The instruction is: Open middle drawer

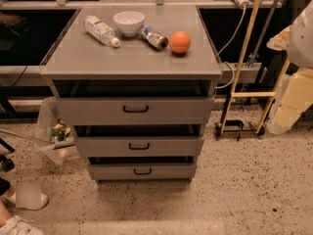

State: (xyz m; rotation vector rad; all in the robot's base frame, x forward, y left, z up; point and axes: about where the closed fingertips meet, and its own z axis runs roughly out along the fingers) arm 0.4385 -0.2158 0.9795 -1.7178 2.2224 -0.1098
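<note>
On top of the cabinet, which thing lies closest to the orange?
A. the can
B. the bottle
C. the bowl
A: the can lies just left of the orange, while the bowl and the bottle sit farther left. The tool is partly in view.

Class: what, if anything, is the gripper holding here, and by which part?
Nothing can be seen held. The gripper is partly in view, and the middle drawer has nothing on its handle.
</note>
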